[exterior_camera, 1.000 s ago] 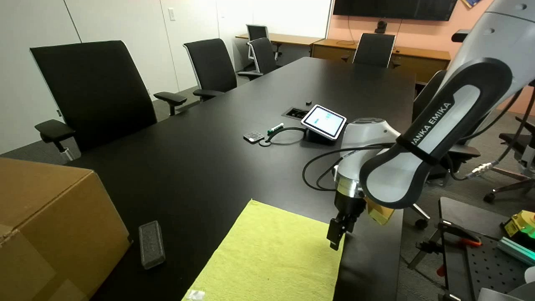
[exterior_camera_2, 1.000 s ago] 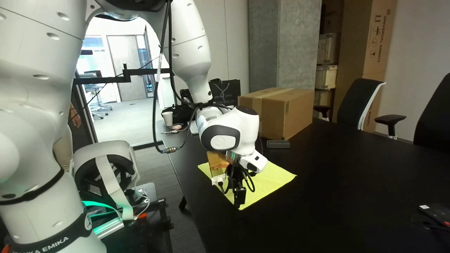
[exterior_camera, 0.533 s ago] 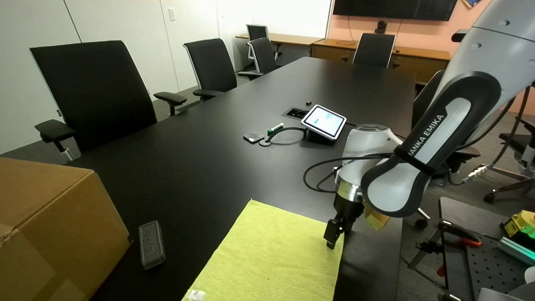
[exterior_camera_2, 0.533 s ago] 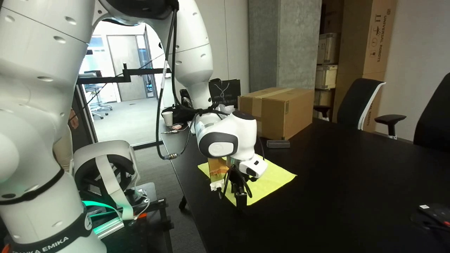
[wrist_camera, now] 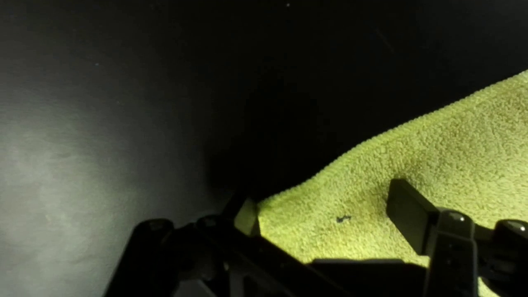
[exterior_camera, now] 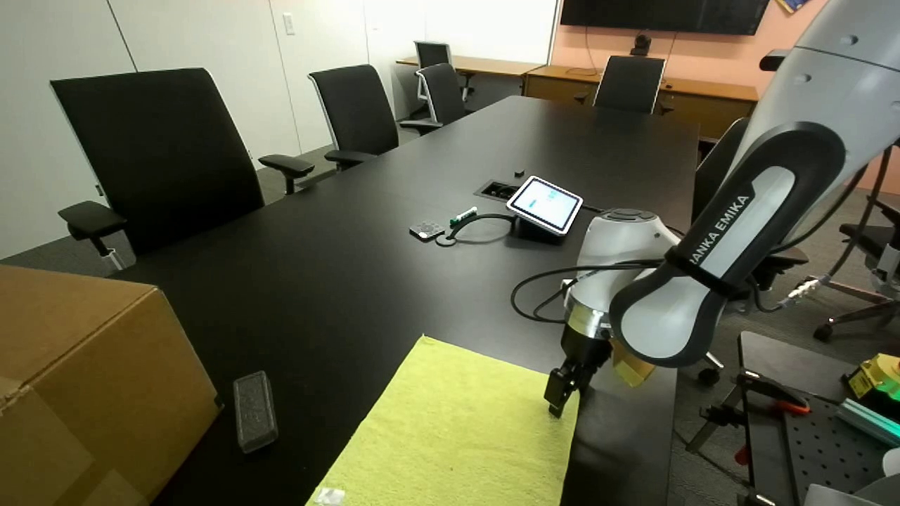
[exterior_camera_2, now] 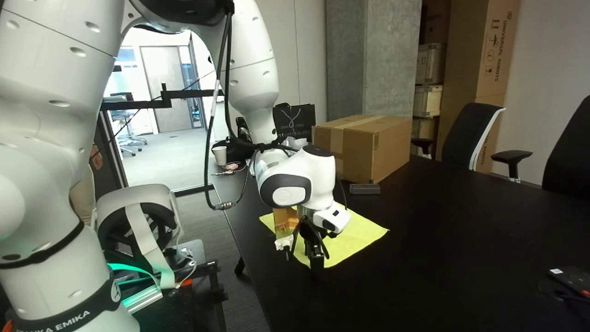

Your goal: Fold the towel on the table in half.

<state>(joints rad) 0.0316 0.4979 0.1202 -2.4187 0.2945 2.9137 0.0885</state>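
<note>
The yellow-green towel (exterior_camera: 450, 436) lies spread flat on the black table (exterior_camera: 316, 302). It also shows in an exterior view (exterior_camera_2: 362, 235), partly hidden behind the arm and hand. My gripper (exterior_camera: 557, 407) points down at the towel's corner, close to the table's edge. In an exterior view the gripper (exterior_camera_2: 316, 263) covers that corner. In the wrist view the gripper (wrist_camera: 326, 214) is open, its two fingers wide apart. The towel's corner part (wrist_camera: 321, 231) lies between the fingers, not pinched, with its edge curving. The left finger stands at the towel's edge; the right finger stands over the cloth.
A cardboard box (exterior_camera: 105, 379) stands on the table, with a dark oblong block (exterior_camera: 255, 411) beside it. A tablet on a stand (exterior_camera: 545, 205), a green-and-white marker (exterior_camera: 463, 216) and a small square item (exterior_camera: 427, 230) lie farther along. Chairs (exterior_camera: 162, 154) line the table.
Over the last second my gripper has come down and shifted slightly to cover the towel's corner. In the last half second it has barely moved. The towel lies in the same place.
</note>
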